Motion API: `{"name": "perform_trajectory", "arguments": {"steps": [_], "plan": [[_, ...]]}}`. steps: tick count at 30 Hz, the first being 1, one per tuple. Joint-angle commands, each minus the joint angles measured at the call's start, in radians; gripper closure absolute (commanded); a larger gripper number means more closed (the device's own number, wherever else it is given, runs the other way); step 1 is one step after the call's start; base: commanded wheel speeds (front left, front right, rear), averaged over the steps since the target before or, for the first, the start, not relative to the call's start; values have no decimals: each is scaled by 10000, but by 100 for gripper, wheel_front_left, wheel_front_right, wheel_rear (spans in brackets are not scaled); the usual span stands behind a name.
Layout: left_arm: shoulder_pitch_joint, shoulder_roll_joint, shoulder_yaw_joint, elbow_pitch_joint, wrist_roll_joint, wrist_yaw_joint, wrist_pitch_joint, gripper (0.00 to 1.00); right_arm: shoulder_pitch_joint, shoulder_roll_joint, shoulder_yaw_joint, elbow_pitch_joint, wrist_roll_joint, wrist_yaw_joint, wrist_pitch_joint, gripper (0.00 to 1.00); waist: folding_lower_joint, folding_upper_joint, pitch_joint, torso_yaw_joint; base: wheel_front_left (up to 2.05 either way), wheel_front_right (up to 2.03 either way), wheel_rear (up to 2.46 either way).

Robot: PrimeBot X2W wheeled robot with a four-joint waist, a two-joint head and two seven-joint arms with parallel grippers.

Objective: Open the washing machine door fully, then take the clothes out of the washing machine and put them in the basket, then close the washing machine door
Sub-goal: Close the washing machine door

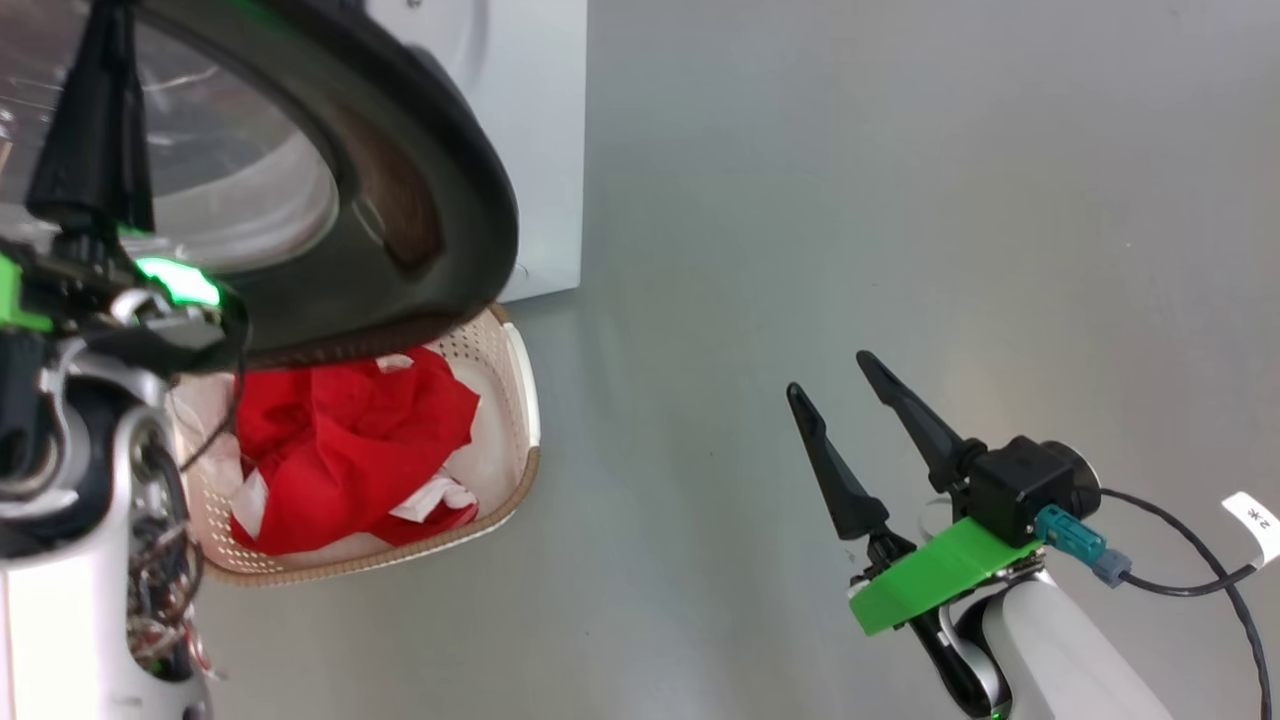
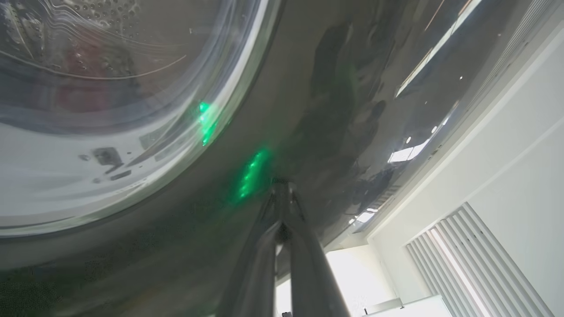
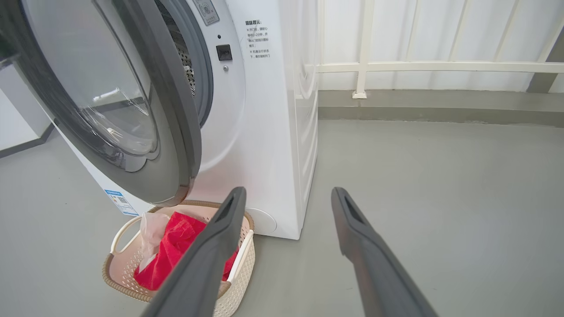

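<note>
- Far left in the head view: the left claw (image 2: 281, 189) is pinched fully together with nothing between its prongs. It points up at the washing machine door (image 1: 455, 200).
- From its own wrist camera, the closed tip sits right against the door's glossy black rim, just outside the clear glass window. It looks like it's touching, since the tip meets its own reflection there.
- The door is swung partway out from the washing machine (image 3: 273, 132), and its lower edge hangs over the back of the basket (image 1: 527, 400).
- The basket sits on the grey floor (image 1: 850, 180), right up by the front of the machine and under the door. In the head view that puts it below and a bit right of the left claw.
- The clothes (image 1: 350, 440) are in the basket, a crumpled red heap with white bits poking out. Both claws are clear of them.
- Way over on the right, the right claw (image 1: 830, 375) is spread wide and holding nothing. It hovers over bare floor, well apart from the basket and clothes, which lie off to its left.
- In its wrist view the machine's lower front corner shows between the prongs, with a white railing (image 3: 365, 66) along the back.
</note>
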Motion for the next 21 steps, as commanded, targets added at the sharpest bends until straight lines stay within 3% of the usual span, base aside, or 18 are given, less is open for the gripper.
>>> {"name": "perform_trajectory", "arguments": {"steps": [1, 16, 17, 18, 21], "plan": [[-440, 372, 193, -159, 167, -144, 8, 100, -247, 30, 175, -290, 55, 63, -65, 0, 0, 0, 123, -73, 0, 0, 0], [-719, 461, -48, 443, 347, -441, 256, 100, -353, 30, 98, -244, 108, 63, -65, 0, 0, 0, 143, 23, 0, 0, 0], [-606, 440, -69, 413, 340, -463, 283, 63, -337, 30, 84, -231, 103, 63, -65, 0, 0, 0, 88, 70, 0, 0, 0], [-465, 434, -105, 356, 400, -496, 277, 0, -319, 30, 67, -214, 96, 63, -65, 0, 0, 0, 30, 121, 0, 0, 0], [51, 391, -194, 86, 570, -630, 224, 0, -269, 30, 8, -161, 88, 63, -65, 0, 0, 0, -154, 280, 0, 0, 0]]}}
